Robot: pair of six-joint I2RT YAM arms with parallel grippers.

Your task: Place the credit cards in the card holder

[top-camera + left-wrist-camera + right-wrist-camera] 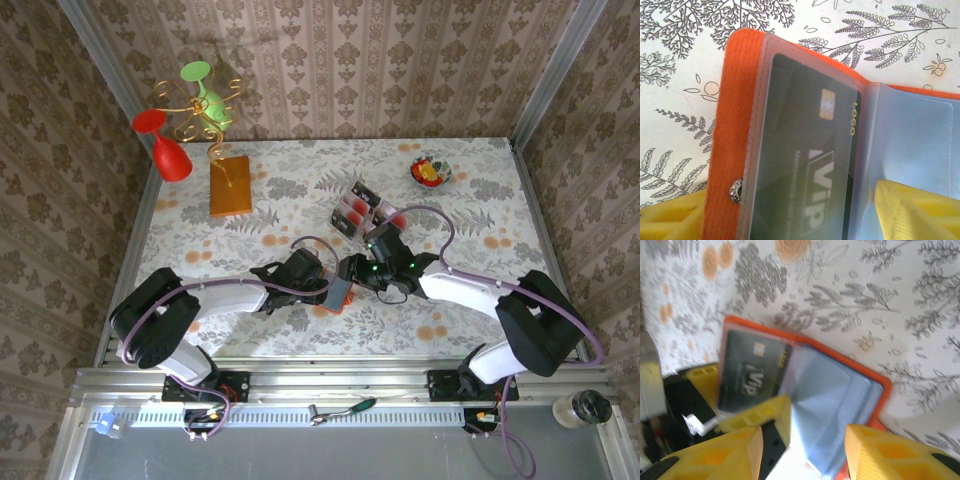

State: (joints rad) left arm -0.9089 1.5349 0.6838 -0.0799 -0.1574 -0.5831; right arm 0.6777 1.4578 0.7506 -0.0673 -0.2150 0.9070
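While our left claw (pixel 790 220) clamps the open card holder (pixel 730 125) toward the bench's (pixel 480 190) near edge, one black card (pixel 805 165) sleeved, our right claw (pixel 802 450) stands released over the pages; we should lift clear gently before fetching the credit cards (pixel 355 212) behind.

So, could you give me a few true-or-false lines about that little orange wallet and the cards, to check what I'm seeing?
1. A dark card marked VIP sits inside a clear sleeve of the card holder. True.
2. The card holder is folded shut. False: it is open, with its grey-blue sleeves showing.
3. More credit cards sit in a pile farther back on the table. True.
4. The table has a plain white top. False: it is printed with leaves and flowers.
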